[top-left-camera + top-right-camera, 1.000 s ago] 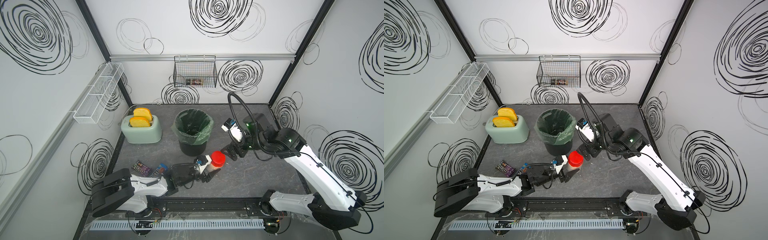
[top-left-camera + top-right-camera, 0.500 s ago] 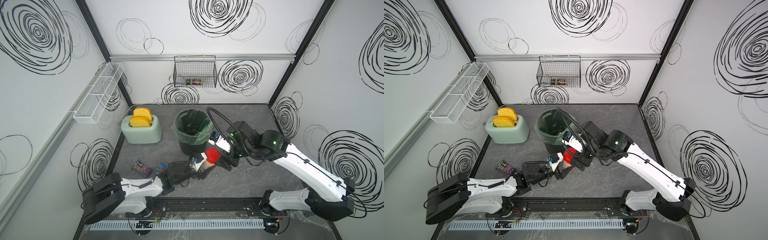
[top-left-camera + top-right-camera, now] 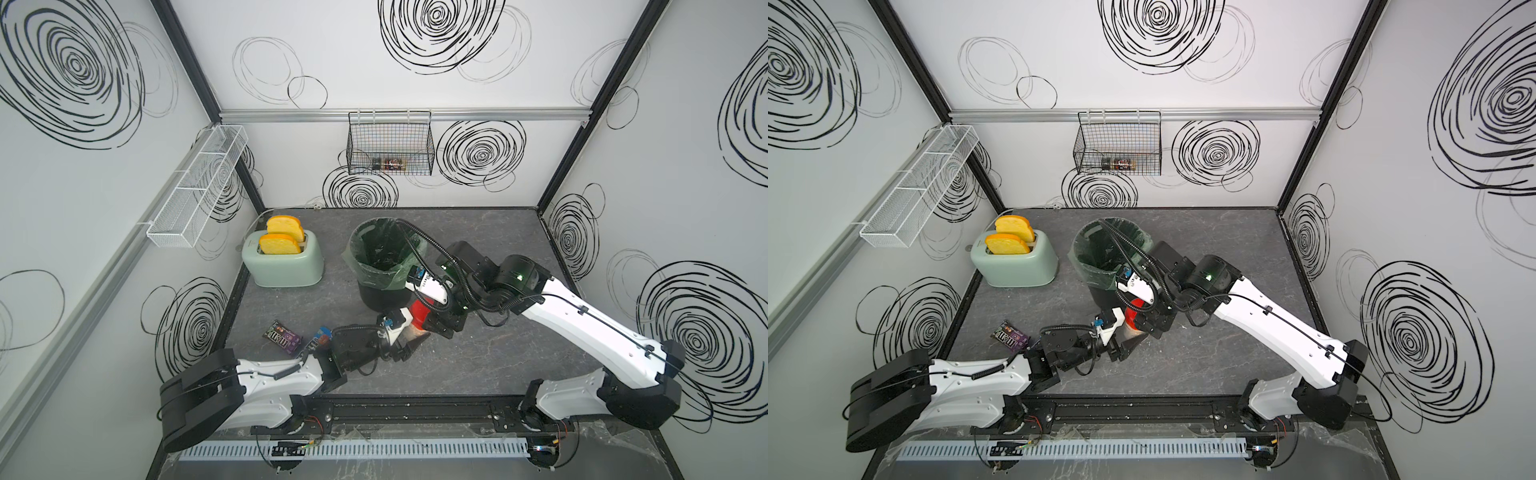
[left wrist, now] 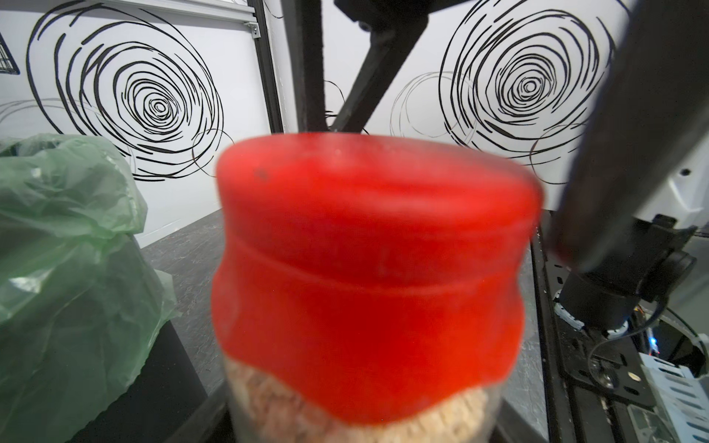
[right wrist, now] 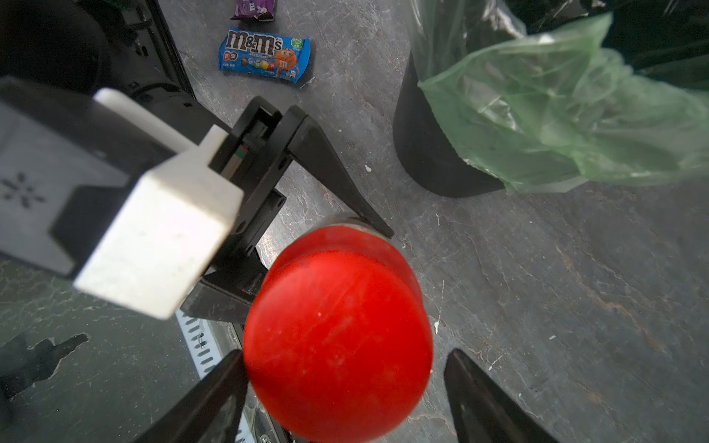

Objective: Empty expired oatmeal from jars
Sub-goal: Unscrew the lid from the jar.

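Around jar lid (image 5: 337,337), right jaws arrived

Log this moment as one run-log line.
left gripper: shut on oatmeal jar | right gripper: open, jaws either side of red lid | red lid: on | oatmeal: in jar | green-lined bin: next to jar

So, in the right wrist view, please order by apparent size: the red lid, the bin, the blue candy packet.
1. bin, though cut by the frame
2. red lid, enlarged by nearness to the camera
3. blue candy packet, clearly smallest
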You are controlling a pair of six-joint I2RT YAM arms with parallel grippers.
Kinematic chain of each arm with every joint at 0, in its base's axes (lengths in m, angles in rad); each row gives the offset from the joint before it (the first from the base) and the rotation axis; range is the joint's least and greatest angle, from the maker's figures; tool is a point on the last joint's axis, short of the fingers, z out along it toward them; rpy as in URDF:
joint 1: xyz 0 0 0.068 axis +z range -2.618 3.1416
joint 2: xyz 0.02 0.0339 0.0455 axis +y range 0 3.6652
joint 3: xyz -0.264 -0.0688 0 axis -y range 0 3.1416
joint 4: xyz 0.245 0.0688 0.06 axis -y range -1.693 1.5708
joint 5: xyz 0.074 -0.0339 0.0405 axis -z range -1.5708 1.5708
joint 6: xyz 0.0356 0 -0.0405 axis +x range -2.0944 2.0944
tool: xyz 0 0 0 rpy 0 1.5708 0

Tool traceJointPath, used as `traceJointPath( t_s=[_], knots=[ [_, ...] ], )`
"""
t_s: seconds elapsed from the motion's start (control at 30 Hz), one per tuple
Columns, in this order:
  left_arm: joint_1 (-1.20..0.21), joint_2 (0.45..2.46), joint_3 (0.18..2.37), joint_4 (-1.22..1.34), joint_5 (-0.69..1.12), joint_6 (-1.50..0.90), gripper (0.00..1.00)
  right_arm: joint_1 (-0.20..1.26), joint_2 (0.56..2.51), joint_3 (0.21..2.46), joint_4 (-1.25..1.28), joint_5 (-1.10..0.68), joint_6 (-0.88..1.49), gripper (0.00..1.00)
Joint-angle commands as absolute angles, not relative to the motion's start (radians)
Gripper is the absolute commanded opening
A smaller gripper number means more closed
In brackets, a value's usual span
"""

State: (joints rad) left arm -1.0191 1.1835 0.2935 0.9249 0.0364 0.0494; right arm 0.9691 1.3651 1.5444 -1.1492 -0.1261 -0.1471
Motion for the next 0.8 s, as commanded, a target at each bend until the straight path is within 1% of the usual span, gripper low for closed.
traceJointPath(
  t_s=[0.0, 0.17, 0.3, 0.47, 0.67, 0.77],
  knots=[
    [-1.029, 1.17, 0.31, 1.018, 0.052, 0.078, 0.54, 0.976, 1.376, 1.579, -1.138, -0.15, -0.171, 0.81],
    [-1.032, 1.167, 0.316, 1.013, 0.054, 0.08, 0.54, 0.976, 1.387, 1.574, -1.138, -0.152, -0.178, 0.78],
    [-1.034, 1.166, 0.319, 1.009, 0.069, 0.081, 0.54, 0.976, 1.391, 1.583, -1.137, -0.153, -0.188, 0.74],
    [-1.033, 1.159, 0.324, 0.999, 0.079, 0.085, 0.53, 0.976, 1.397, 1.569, -1.147, -0.145, -0.197, 0.72],
    [-1.031, 1.156, 0.325, 0.995, 0.094, 0.092, 0.53, 0.976, 1.397, 1.567, -1.149, -0.148, -0.207, 0.64],
    [-1.017, 1.149, 0.318, 1.007, 0.144, 0.084, 0.53, 0.976, 1.391, 1.552, -1.148, -0.154, -0.224, 0.6]
  ],
)
